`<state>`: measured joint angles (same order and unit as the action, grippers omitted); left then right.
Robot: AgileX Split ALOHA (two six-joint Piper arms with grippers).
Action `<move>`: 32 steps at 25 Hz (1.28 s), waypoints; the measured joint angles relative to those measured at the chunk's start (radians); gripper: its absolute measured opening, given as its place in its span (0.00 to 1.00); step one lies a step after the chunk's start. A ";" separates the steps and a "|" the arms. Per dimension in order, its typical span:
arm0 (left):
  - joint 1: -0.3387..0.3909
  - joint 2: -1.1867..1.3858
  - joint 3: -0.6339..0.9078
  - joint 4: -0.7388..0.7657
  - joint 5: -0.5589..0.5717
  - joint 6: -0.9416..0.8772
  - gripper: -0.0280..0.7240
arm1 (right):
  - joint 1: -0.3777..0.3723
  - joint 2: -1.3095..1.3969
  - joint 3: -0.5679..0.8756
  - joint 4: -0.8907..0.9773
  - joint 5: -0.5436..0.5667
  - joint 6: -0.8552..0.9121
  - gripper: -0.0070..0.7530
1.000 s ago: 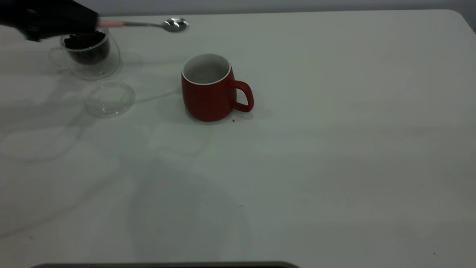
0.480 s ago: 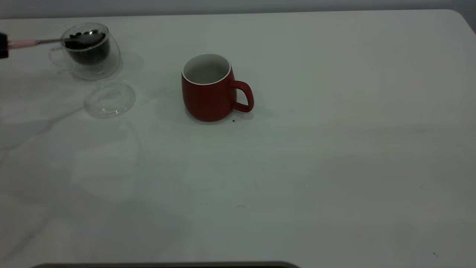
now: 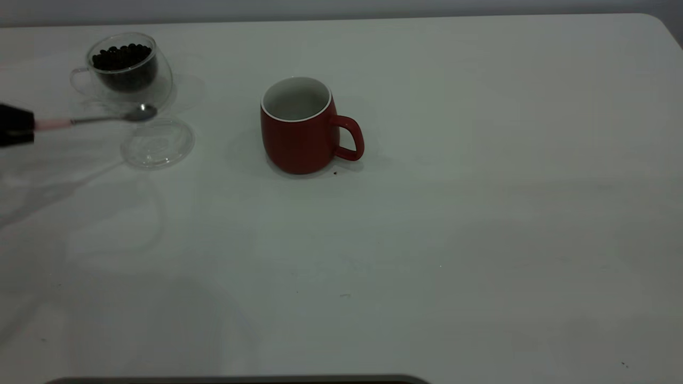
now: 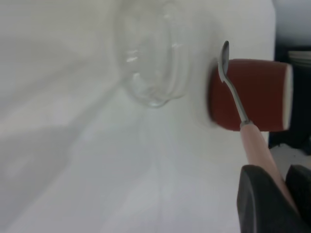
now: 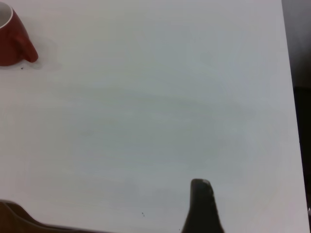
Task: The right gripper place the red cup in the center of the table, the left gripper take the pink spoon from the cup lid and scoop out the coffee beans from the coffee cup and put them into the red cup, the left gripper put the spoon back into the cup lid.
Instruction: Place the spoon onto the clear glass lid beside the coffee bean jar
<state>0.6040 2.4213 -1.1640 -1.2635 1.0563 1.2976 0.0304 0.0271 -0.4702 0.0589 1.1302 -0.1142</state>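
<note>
Now your left gripper (image 3: 21,126) pinches the pink spoon (image 3: 101,118) by its handle, bowl over the cup lid's (image 3: 157,143) rim; red cup (image 3: 299,128) sits mid-table (image 3: 480,213); right gripper's (image 5: 203,208) jaws: cannot tell.

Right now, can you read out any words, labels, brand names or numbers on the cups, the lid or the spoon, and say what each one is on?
None: no text, logo or number shows in any view.
The red cup is plain red outside, white inside.
The coffee cup and cup lid are clear, unmarked glass.
The pink spoon, held by the left pincer, bears no visible marking.
The table is plain white.
</note>
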 joint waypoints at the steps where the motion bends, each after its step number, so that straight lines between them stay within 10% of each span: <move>1: 0.000 0.010 0.000 -0.001 -0.005 0.004 0.20 | 0.000 0.000 0.000 0.000 0.000 0.000 0.79; 32: -0.101 0.093 0.000 -0.152 -0.122 0.119 0.20 | 0.000 0.000 0.000 0.000 0.000 0.000 0.79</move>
<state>0.5026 2.5145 -1.1640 -1.4151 0.9339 1.4161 0.0304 0.0271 -0.4702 0.0589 1.1302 -0.1142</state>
